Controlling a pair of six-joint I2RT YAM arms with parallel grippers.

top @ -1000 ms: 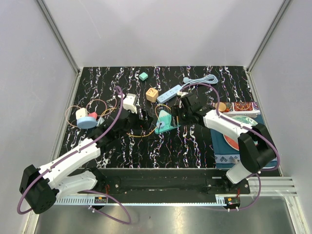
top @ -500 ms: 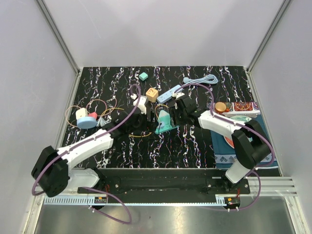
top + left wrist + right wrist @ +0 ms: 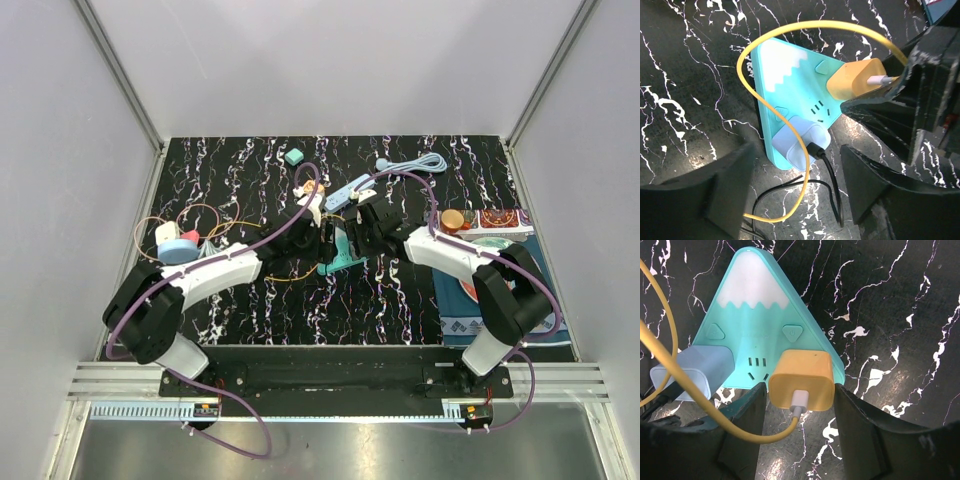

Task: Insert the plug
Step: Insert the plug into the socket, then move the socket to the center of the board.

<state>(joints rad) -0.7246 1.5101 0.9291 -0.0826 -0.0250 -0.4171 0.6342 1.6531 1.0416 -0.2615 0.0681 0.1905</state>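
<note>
Nearest to us, both arms reach out from their bases over the black marbled table (image 3: 400,310) and meet near its middle. Our left gripper (image 3: 797,150) is released. Its dark fingers (image 3: 715,190) are spread wide to either side of a pale blue charger plug (image 3: 800,142) and touch neither side of it. That plug sits in one edge of a teal mountain-shaped socket block (image 3: 790,70), and a black cable (image 3: 832,180) trails from it. Just beside it on the same edge sits the yellow charger plug (image 3: 800,371). Our right gripper (image 3: 800,390) clasps this plug, with one finger against each flank. We cannot tell whether its prongs are fully home. A yellow cable (image 3: 790,25) runs from the plug's white connector and loops wide over the block's snowy peak. Farther back lies a pale blue bar (image 3: 345,190) with a coiled cord (image 3: 415,163). A small teal cube (image 3: 294,156) lies near the table's far edge.
</note>
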